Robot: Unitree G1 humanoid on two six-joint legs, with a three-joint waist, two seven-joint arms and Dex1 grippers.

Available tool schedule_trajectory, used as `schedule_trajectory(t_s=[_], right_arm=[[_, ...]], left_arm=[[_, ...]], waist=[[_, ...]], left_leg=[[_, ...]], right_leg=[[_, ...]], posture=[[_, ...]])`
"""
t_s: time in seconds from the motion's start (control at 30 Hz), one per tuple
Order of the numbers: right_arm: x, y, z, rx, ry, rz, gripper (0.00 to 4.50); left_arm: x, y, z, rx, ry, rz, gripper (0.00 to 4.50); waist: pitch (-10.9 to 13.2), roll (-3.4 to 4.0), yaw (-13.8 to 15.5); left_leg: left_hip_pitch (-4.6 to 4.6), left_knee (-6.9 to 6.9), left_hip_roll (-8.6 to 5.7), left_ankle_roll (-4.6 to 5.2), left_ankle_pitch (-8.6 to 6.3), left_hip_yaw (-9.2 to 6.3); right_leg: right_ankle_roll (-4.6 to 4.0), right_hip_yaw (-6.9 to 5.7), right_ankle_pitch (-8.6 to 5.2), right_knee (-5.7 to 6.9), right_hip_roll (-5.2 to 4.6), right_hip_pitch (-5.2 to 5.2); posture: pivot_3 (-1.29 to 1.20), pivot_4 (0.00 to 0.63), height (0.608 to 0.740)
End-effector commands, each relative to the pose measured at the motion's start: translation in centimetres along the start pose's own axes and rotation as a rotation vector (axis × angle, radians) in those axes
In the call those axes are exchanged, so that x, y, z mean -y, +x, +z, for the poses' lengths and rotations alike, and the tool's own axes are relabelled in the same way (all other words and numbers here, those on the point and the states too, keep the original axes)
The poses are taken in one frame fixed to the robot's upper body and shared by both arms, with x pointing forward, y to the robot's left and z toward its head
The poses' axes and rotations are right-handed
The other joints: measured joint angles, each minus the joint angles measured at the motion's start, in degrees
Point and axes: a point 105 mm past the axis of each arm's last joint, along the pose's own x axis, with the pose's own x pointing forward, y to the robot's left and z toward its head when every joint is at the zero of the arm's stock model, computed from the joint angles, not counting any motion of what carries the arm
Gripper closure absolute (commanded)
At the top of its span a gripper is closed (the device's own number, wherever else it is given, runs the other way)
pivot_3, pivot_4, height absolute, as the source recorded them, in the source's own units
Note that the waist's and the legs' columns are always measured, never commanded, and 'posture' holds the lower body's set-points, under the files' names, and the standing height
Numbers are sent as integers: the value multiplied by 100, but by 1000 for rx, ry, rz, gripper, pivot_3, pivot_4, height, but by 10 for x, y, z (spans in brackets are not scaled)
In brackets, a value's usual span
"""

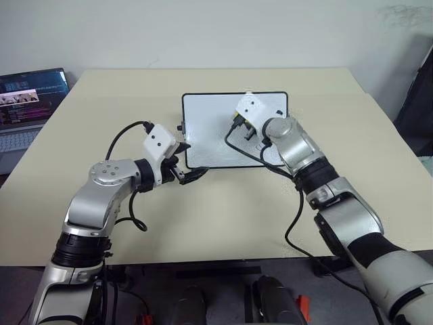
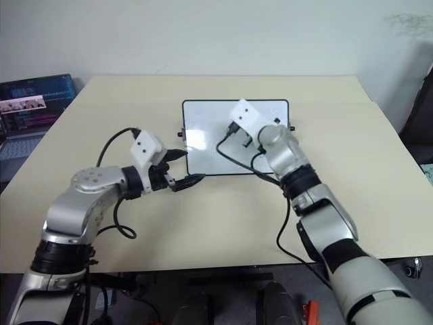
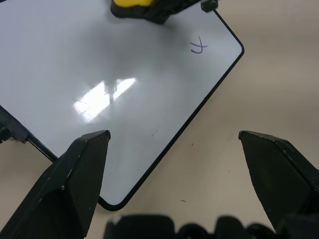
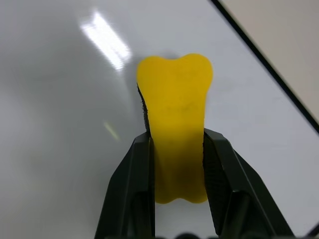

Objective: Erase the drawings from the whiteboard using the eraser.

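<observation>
The whiteboard (image 1: 203, 132) lies flat on the table, a little beyond its middle. My right gripper (image 4: 175, 142) is over the board's right half, shut on the yellow eraser (image 4: 174, 99), whose tip rests on or just above the white surface. One drawing, a small blue x-like squiggle (image 3: 199, 47), shows near the board's edge, close to the eraser (image 3: 130, 4). My left gripper (image 1: 186, 168) is open at the board's near left corner, with that corner (image 3: 117, 201) between its fingers and nothing held.
The beige table (image 1: 223, 217) has bare room in front of and to both sides of the board. An open laptop (image 1: 30, 101) stands off the table's far left corner. A dark object (image 1: 416, 95) is beyond the right edge.
</observation>
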Motion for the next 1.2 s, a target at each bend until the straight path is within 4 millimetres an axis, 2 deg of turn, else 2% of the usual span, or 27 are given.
schedule_trajectory(t_s=[0.03,0.2,0.3,0.37,0.57,0.67,0.8,0.97,1.2], right_arm=[[12,2,-12,-46,10,-54,3538],[-17,3,-5,-21,-6,50,3538],[-32,-1,8,47,22,116,3538],[-34,-9,21,133,46,149,3538],[-21,-37,29,275,165,96,3538],[-16,-51,21,299,193,61,3538],[-5,-70,6,303,261,-21,3538],[-1,-81,-14,282,289,-87,3538],[4,-92,-23,300,314,-124,3538]], left_arm=[[0,-1,12,38,38,1,0],[-1,-1,12,37,38,3,0],[0,-1,11,36,37,3,0],[0,-1,11,36,36,3,0],[0,-1,8,30,30,0,0],[1,-1,8,30,28,-5,0],[1,1,7,28,27,-15,0],[2,4,8,29,27,-25,0],[1,3,8,28,28,-29,0]], waist=[[0,0,0],[0,0,-11],[0,0,-36],[0,1,-49],[3,2,-14],[3,1,12],[3,1,24],[3,1,19],[3,1,15]], left_leg=[[0,0,0,0,0,0],[1,2,0,0,0,0],[2,1,1,0,0,0],[1,-9,3,0,0,0],[-54,-23,3,-1,-1,-6],[-92,-23,3,-2,-1,-6],[-93,-35,3,-3,-2,-4],[-89,-41,3,-3,-2,-2],[-89,-44,3,-4,-2,1]], right_leg=[[0,0,0,-1,0,0],[0,1,0,0,0,0],[0,1,0,0,1,0],[-1,1,-2,-2,3,-3],[-6,-5,-1,-6,3,-50],[-32,-6,15,-5,2,-88],[-32,-7,13,-20,0,-88],[-32,-7,12,-24,0,-87],[-32,-5,12,-25,0,-88]], posture=[[0,150,740],[0,150,740],[0,150,740],[0,150,740],[0,150,740],[0,150,740],[0,150,740],[0,150,740],[0,150,740]])
